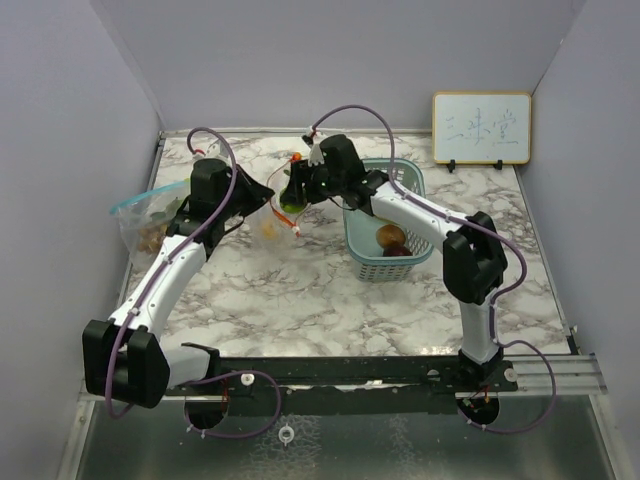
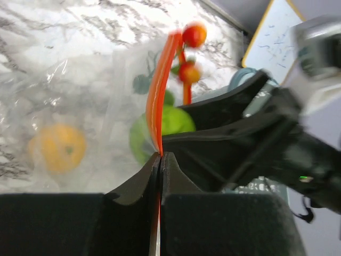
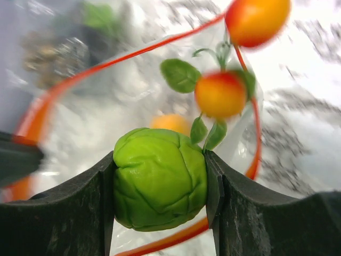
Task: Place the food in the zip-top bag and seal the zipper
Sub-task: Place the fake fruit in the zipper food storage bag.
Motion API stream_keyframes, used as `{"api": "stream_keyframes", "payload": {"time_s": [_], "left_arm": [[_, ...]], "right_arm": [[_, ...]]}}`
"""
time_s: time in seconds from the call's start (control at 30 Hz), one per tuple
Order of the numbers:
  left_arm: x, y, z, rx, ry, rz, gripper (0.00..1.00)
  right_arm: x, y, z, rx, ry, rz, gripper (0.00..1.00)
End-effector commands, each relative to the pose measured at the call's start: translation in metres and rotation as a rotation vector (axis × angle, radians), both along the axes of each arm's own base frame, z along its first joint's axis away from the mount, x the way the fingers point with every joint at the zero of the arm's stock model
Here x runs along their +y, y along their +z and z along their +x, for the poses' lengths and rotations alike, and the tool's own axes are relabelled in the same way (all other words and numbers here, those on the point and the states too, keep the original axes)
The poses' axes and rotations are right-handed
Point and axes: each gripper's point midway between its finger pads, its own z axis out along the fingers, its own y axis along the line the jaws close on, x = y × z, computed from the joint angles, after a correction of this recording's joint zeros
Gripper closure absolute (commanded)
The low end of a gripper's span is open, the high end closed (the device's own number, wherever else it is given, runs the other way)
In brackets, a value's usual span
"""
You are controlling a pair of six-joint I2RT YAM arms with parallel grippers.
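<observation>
A clear zip-top bag with an orange-red zipper rim lies at the back middle of the marble table. My left gripper is shut on that zipper strip and holds the mouth up. Over the open mouth, my right gripper is shut on a round green fruit, also seen as the green fruit in the left wrist view. A sprig of red-yellow berries with leaves hangs at the rim. An orange-yellow fruit lies inside the bag.
A teal mesh basket with brown pieces stands to the right of the bag. A second clear bag holding food lies at the table's left edge. A whiteboard leans on the back wall.
</observation>
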Motion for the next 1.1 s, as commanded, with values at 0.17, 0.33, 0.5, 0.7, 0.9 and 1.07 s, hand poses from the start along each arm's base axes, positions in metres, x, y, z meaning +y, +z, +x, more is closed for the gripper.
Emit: {"api": "stream_keyframes", "payload": {"time_s": [0.17, 0.33, 0.5, 0.7, 0.9, 1.07], "left_arm": [[-0.005, 0.053, 0.003, -0.148, -0.029, -0.016, 1.0], [-0.008, 0.041, 0.004, -0.129, -0.026, -0.039, 1.0], [-0.012, 0.033, 0.006, -0.117, -0.034, -0.067, 1.0], [-0.015, 0.03, 0.006, -0.11, -0.041, -0.083, 1.0], [-0.016, 0.021, 0.001, -0.084, -0.036, -0.11, 1.0], [-0.019, 0.017, 0.0, -0.073, -0.04, -0.149, 1.0]], "right_arm": [[-0.039, -0.055, 0.001, -0.048, -0.091, -0.355, 0.75], [-0.014, -0.035, -0.02, -0.193, -0.004, -0.418, 0.74], [0.006, -0.015, -0.049, -0.206, 0.104, -0.311, 0.71], [0.0, -0.011, -0.055, -0.232, 0.098, -0.298, 0.44], [-0.006, 0.03, -0.044, -0.293, 0.008, -0.241, 0.14], [-0.005, 0.062, -0.039, -0.305, 0.001, -0.158, 0.0]]}}
